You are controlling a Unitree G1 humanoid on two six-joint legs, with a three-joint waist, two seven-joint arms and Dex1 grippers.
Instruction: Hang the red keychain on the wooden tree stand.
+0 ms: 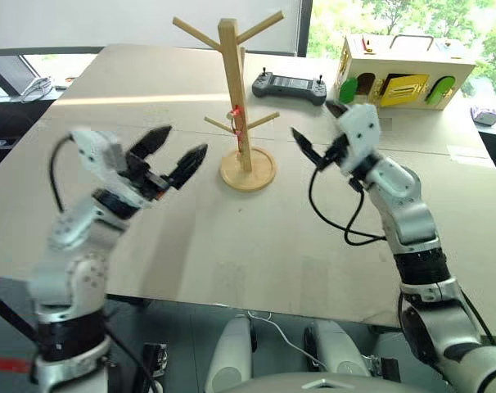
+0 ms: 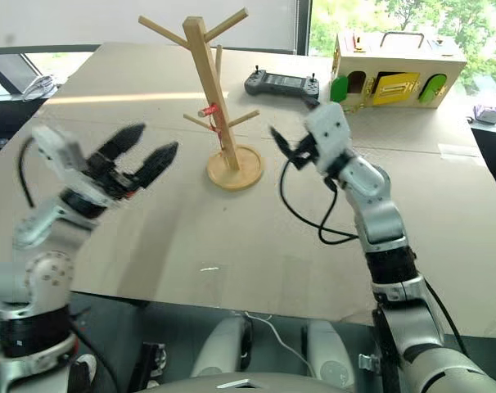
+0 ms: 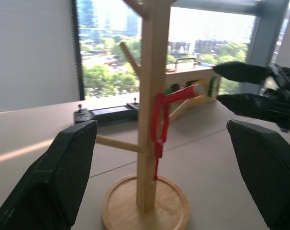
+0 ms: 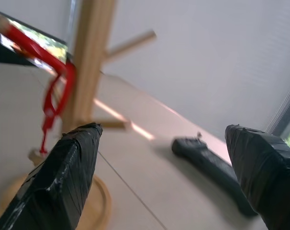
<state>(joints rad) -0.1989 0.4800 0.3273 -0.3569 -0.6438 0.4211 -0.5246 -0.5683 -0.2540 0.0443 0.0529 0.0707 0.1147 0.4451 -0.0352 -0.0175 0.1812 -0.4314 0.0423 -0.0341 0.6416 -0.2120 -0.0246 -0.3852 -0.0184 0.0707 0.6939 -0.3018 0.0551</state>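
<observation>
The red keychain (image 3: 159, 125) hangs on the wooden tree stand (image 1: 242, 98); its cord is looped over one of the lower pegs, close against the square post, and the rest dangles down the post toward the round base; I cannot make out the key. The stand is upright on the tan table (image 1: 232, 237), towards the far middle of it, its pegs angling up on several sides.

My right gripper (image 1: 320, 131) is just to the right of the stand, raised above the table and apart from it; its two black fingers (image 4: 63, 177) are spread wide with nothing between them; from my right wrist I see the post and the red cord past one finger. My left gripper (image 1: 176, 154) is on the other side of the stand, a little nearer to me, also in the air; its fingers (image 3: 54, 177) are parted wide and hold nothing; between them, from my left wrist, the stand and the hanging cord show plainly, with my right gripper beyond.

Behind the stand, near the far edge of the table, lies a dark handheld controller (image 1: 289, 87); to its right stands a pale wooden box (image 1: 403, 70) with green and yellow doors and a metal handle on top. A black cable (image 1: 334, 217) loops from my right wrist down over the table.
</observation>
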